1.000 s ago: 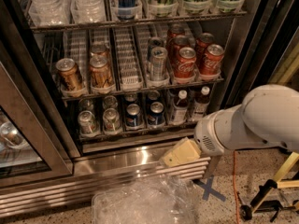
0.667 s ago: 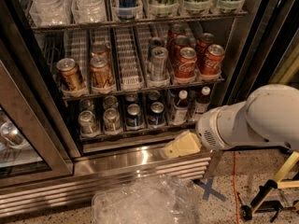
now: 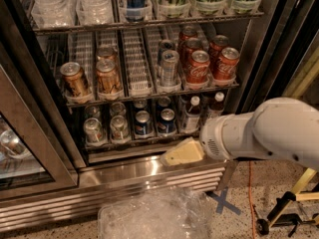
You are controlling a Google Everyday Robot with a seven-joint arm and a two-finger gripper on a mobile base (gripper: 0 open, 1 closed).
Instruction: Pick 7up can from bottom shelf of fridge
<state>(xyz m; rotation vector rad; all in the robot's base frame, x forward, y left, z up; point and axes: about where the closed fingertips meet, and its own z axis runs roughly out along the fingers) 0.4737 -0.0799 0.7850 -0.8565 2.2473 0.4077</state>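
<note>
The fridge [image 3: 149, 169] stands open in front of me. On its bottom shelf [image 3: 130, 142], two 7up cans, silver with green, stand at the left front [image 3: 93, 130] [image 3: 118, 127], with more behind them. Blue Pepsi cans [image 3: 143, 123] stand to their right. My gripper [image 3: 172, 157], cream-coloured on a white arm [image 3: 259, 131], hangs just below and in front of the shelf's right half, over the steel sill. It points left and touches no can.
The higher rack holds gold cans [image 3: 75, 78], a silver can [image 3: 169, 66] and red Coca-Cola cans [image 3: 198, 66]. Two small bottles [image 3: 192, 114] stand at the bottom shelf's right end. The glass door [image 3: 30, 148] stands open at right. Crumpled clear plastic [image 3: 154, 215] lies on the floor.
My gripper has moved to the left, closer to the bottom shelf. The cans have not moved.
</note>
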